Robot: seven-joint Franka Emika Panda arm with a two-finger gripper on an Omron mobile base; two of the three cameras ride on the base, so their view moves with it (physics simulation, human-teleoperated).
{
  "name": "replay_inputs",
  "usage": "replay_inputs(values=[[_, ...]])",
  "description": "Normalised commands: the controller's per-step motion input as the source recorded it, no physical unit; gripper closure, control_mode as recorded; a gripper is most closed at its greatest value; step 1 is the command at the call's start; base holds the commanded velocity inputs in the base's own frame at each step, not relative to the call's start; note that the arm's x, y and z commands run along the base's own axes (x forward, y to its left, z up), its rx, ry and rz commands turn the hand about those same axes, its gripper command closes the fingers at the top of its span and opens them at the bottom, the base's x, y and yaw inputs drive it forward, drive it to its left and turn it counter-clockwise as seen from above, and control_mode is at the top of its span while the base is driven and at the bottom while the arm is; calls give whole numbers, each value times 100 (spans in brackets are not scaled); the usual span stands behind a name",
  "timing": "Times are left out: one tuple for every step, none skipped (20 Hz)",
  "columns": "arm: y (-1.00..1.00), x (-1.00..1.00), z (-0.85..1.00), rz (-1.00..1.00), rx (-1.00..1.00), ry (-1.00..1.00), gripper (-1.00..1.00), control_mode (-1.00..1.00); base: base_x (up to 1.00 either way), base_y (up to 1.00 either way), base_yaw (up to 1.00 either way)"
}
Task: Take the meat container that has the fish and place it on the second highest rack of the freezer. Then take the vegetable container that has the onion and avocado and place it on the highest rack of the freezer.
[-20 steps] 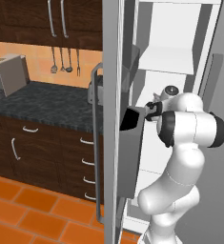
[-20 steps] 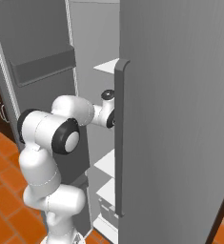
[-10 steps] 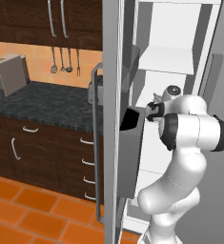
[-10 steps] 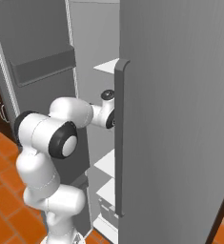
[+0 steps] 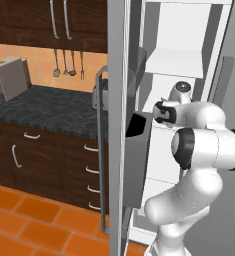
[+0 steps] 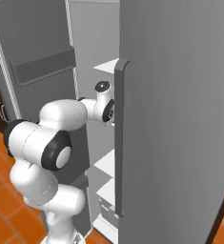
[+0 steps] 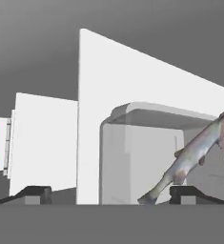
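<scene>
Now, jaws (image 7: 111, 193) spread wide and released; nothing is between them. In my hand view the two dark tips sit far apart at the bottom, one at lower left, one at lower right.

Just ahead of the jaws stands the meat container (image 7: 147, 152), a clear box with rounded corners, resting inside the freezer (image 6: 180, 119). It lies straight ahead, spanning from about the midline of the jaws to the right tip. The fish (image 7: 189, 159) lies in it, long axis slanting from low near the right tip up and away to the right. I cannot tell from this view alone which shelf the container rests on; the base views put the wrist at about the level of the second shelf down, so I judge the first placement done or nearly so.

Behind the container, a white panel (image 7: 147, 81) of the interior rises, grey wall beyond.

From the left base view, the arm reaches into the white interior past the open door and its dark door bin (image 5: 139, 160). Further left, the dark bench (image 5: 44, 107) with a coffee machine (image 5: 9, 77).

Next move, as I judge it: back straight out along the approach line, jaws kept clear of the container's near wall, then go for the onion and avocado container.
</scene>
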Motion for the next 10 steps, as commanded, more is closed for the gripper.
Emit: replay_inputs(values=[[51, -74, 28, 0, 0, 0, -100, -100, 0, 0, 0], [50, -70, 36, 0, 0, 0, -100, -100, 0, 0, 0], [52, -76, 33, 0, 0, 0, -100, -100, 0, 0, 0], [46, -81, 34, 0, 0, 0, -100, -100, 0, 0, 0], [49, -66, 46, 0, 0, 1, -100, -100, 0, 0, 0], [44, -68, 41, 0, 0, 2, -100, -100, 0, 0, 0], [34, -74, 38, 0, 0, 7, -100, -100, 0, 0, 0], [29, -72, 41, 0, 2, 7, -100, -100, 0, 0, 0], [26, -70, 44, 0, 3, 7, -100, -100, 0, 0, 0], [26, -68, 50, 0, 3, 8, -100, -100, 0, 0, 0]])
